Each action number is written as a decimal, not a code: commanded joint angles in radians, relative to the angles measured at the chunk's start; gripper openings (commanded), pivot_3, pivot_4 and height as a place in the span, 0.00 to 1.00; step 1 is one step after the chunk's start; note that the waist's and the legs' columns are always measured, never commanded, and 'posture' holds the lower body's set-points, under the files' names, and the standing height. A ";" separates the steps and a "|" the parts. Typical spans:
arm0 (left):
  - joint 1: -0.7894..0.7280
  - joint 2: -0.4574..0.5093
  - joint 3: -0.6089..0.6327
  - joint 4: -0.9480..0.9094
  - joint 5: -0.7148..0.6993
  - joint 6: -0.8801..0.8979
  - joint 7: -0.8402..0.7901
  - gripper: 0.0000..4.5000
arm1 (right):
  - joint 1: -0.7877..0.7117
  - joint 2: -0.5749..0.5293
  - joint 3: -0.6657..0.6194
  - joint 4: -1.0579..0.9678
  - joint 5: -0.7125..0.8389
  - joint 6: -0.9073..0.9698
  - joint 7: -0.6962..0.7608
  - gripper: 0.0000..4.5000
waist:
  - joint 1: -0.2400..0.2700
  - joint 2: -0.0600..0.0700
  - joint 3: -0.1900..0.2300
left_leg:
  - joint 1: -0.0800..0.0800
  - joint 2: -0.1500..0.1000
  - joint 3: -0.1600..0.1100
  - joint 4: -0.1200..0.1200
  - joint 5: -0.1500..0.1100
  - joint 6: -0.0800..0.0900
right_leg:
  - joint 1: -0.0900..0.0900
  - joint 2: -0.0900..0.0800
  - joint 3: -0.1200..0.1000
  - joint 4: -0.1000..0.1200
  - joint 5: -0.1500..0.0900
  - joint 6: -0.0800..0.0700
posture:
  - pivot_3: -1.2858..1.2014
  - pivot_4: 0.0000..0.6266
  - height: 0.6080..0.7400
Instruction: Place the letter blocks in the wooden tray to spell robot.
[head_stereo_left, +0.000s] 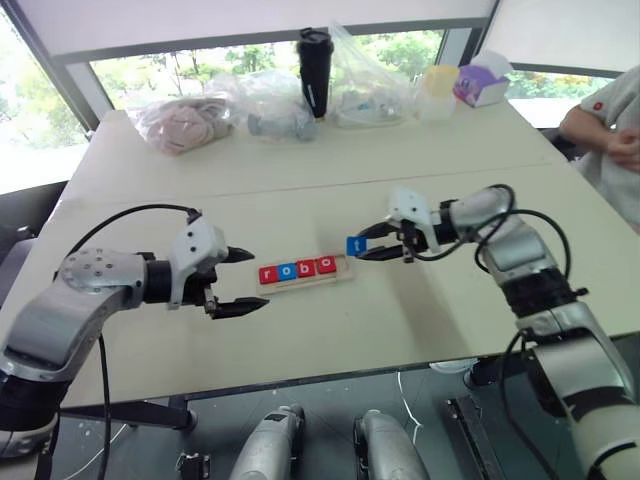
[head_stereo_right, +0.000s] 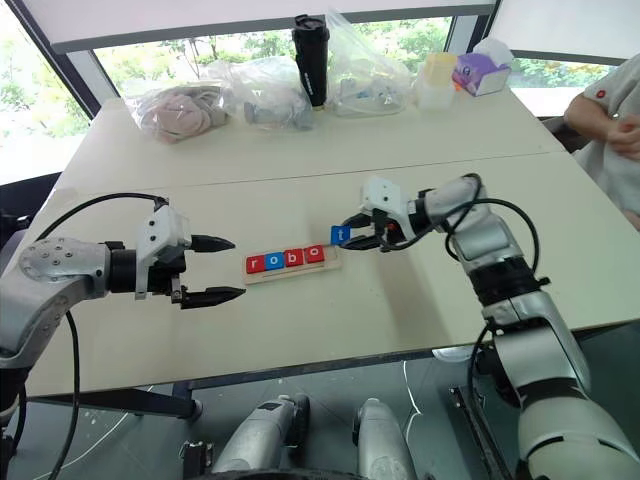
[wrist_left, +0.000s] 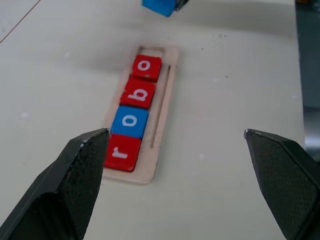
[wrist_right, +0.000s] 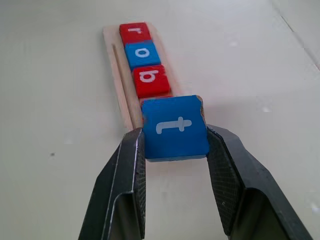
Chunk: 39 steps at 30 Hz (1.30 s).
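Letter blocks sit four in a row in the wooden tray (head_stereo_left: 303, 283) near the middle of the pale table (head_stereo_left: 300, 190): from left to right a red r (head_stereo_left: 268, 274), a blue o (head_stereo_left: 287, 271), a red b (head_stereo_left: 306, 268) and a red o (head_stereo_left: 325, 265), touching edge to edge, with the tray's right end slot bare. To the left of the tray the left gripper (head_stereo_left: 243, 281) hovers above the table with its two black fingers spread wide and nothing between them; its tips point toward the tray's left end, and in its wrist view the r tile (wrist_left: 121, 152) lies just beside one fingertip (wrist_left: 93, 145) while the other stands well apart on the far side of the tray. Just right of the tray the right gripper (head_stereo_left: 375, 241) is clamped on the blue t block (head_stereo_left: 355, 245), one finger pressed to each side edge; in its wrist view the t (wrist_right: 174, 127) faces up and is held in the air over the tray's near, empty end, partly covering the last red tile. Along the table's far edge lie clear plastic bags (head_stereo_left: 262, 103), a tall black cup (head_stereo_left: 315, 70) and a purple-and-white box (head_stereo_left: 480, 83). At the far right a person's arm (head_stereo_left: 600, 135) in a white sleeve rests by the table's corner.
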 joint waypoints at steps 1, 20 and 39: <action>0.001 -0.003 0.020 -0.010 0.001 -0.021 0.002 1.00 | -0.059 0.043 0.034 0.148 -0.060 -0.077 0.008 0.26 | -0.001 0.000 0.000 | 0.000 -0.001 0.000 0.000 0.000 0.000 | 0.000 -0.001 0.000 0.000 0.000 0.000 | 0.52 0.24 1.00; 0.066 -0.031 0.052 -0.063 -0.015 -0.002 0.074 1.00 | -0.207 0.152 0.020 0.513 -0.140 -0.254 0.019 0.26 | -0.011 0.000 0.000 | 0.001 0.000 0.000 -0.001 0.002 -0.004 | -0.002 0.001 0.001 0.005 0.002 0.000 | 0.52 0.24 1.00; 0.067 -0.055 0.047 -0.073 -0.024 0.001 0.112 1.00 | -0.232 0.212 -0.017 0.575 -0.159 -0.285 -0.004 0.49 | -0.014 0.000 0.000 | 0.001 0.000 0.000 -0.001 0.002 -0.004 | -0.003 0.002 0.001 0.006 0.002 0.000 | 0.52 0.24 1.00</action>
